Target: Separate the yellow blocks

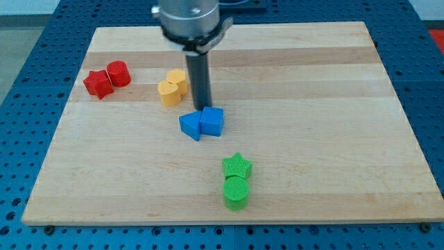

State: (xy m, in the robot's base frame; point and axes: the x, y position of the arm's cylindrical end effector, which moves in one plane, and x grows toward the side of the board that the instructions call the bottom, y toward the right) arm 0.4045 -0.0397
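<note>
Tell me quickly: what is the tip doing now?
My tip: holds nothing, sits just right of the yellow blocks, just above the blue blocks.

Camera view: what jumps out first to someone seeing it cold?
First, the dark rod coming down from the view's top centre, my tip right of the two touching yellow blocks and just above the blue pair. Next, the colours sit in touching pairs on the wooden board: red blocks at upper left, and a green star against a green cylinder at lower centre.
</note>
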